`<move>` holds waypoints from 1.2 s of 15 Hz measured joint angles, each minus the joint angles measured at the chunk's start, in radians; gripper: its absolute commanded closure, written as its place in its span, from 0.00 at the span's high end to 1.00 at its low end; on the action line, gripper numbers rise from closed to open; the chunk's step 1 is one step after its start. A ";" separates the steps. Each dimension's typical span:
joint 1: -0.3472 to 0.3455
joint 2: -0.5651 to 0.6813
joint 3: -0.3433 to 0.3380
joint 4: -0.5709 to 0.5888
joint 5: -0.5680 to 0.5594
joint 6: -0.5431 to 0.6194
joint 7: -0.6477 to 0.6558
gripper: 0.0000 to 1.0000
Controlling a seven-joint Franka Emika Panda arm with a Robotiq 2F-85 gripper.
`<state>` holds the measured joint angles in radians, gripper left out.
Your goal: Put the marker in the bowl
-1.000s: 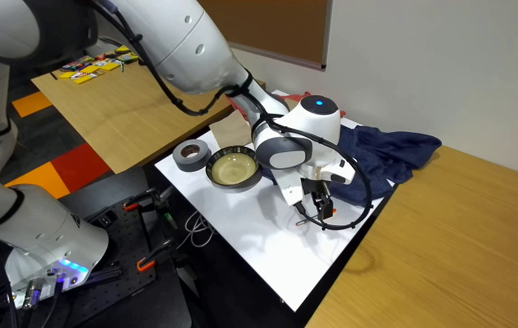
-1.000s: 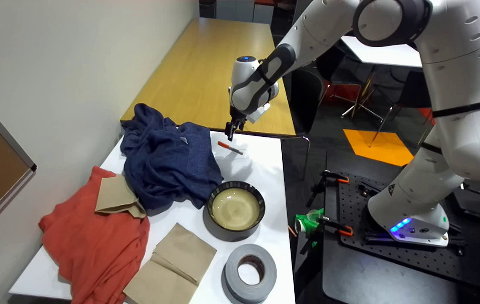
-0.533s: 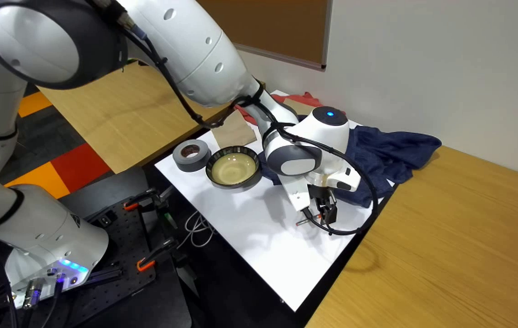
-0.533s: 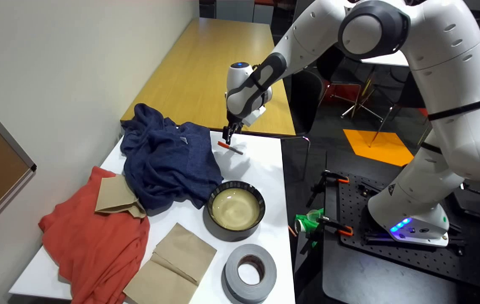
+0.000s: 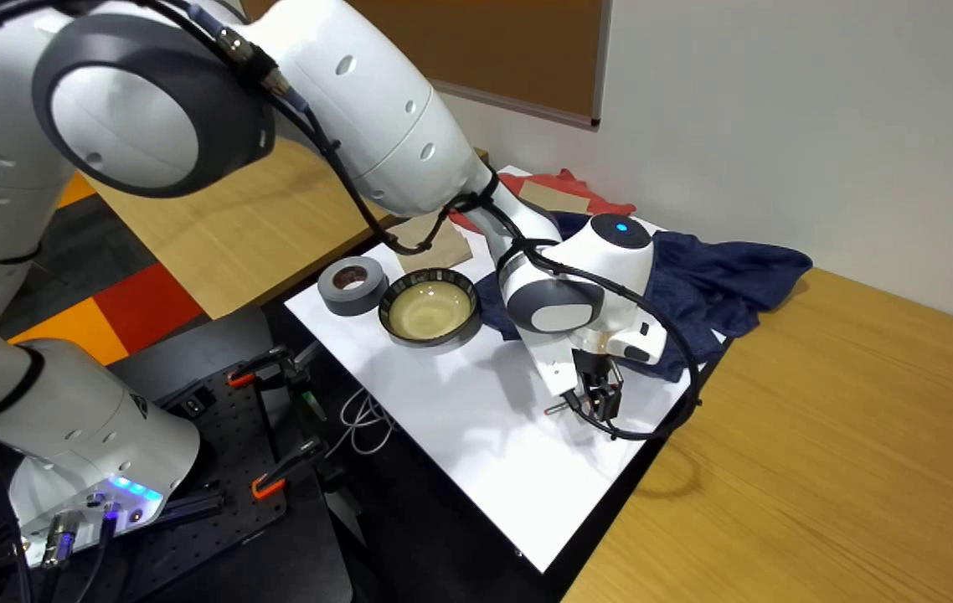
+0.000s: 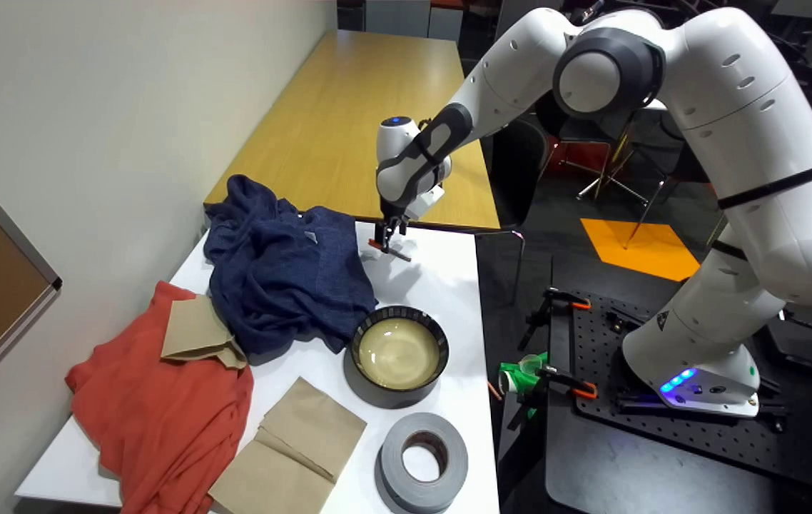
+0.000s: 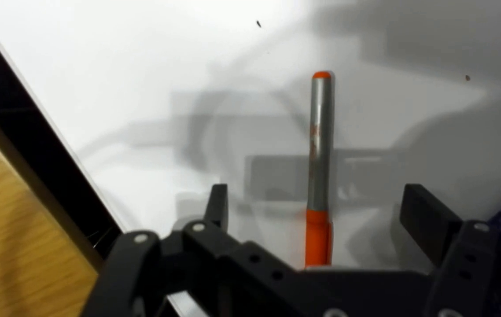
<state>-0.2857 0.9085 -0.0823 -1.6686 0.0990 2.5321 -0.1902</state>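
The marker has a grey barrel and an orange cap and end. It lies flat on the white table in the wrist view (image 7: pixel 319 145) and in both exterior views (image 5: pixel 556 409) (image 6: pixel 400 255). My gripper (image 7: pixel 316 193) is open, with one finger on each side of the marker near its cap and a gap to each finger. The cap's far end is hidden behind the gripper body. In both exterior views the gripper (image 5: pixel 602 404) (image 6: pixel 390 239) points down, low over the marker. The bowl, dark-rimmed and pale beige inside, stands upright and empty in both exterior views (image 5: pixel 430 310) (image 6: pixel 399 353).
A grey tape roll (image 6: pixel 454 464) stands beside the bowl. A dark blue cloth (image 6: pixel 285 271) lies near the marker and bowl. A red cloth (image 6: pixel 163 400) and brown paper (image 6: pixel 313 428) lie farther along. A dark gap (image 7: pixel 12 101) separates the white table from a wooden one (image 7: pixel 8 229).
The gripper has come down toward the marker, moving slightly toward the blue cloth and the orange cap. The marker and the bowl have not moved.
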 measured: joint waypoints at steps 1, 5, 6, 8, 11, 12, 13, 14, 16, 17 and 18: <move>0.000 0.010 0.000 0.010 0.000 -0.007 0.000 1.00; 0.000 0.043 0.000 0.043 0.000 -0.019 0.000 0.66; 0.000 0.050 0.000 0.050 0.000 -0.020 0.000 0.56; -0.001 0.062 0.000 0.061 0.000 -0.020 0.000 0.42; -0.001 0.066 0.000 0.077 0.000 -0.031 0.000 0.19; -0.001 0.066 0.000 0.080 0.000 -0.035 0.000 0.12; -0.002 0.066 0.000 0.083 0.000 -0.037 0.000 0.03; -0.002 0.067 0.000 0.086 0.000 -0.039 0.000 0.00; -0.002 0.067 0.000 0.088 0.000 -0.040 0.000 0.04; -0.003 0.067 0.000 0.088 0.000 -0.040 0.000 0.04; -0.003 0.067 0.000 0.089 0.000 -0.040 0.000 0.04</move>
<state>-0.2886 0.9756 -0.0824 -1.5801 0.0990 2.4921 -0.1901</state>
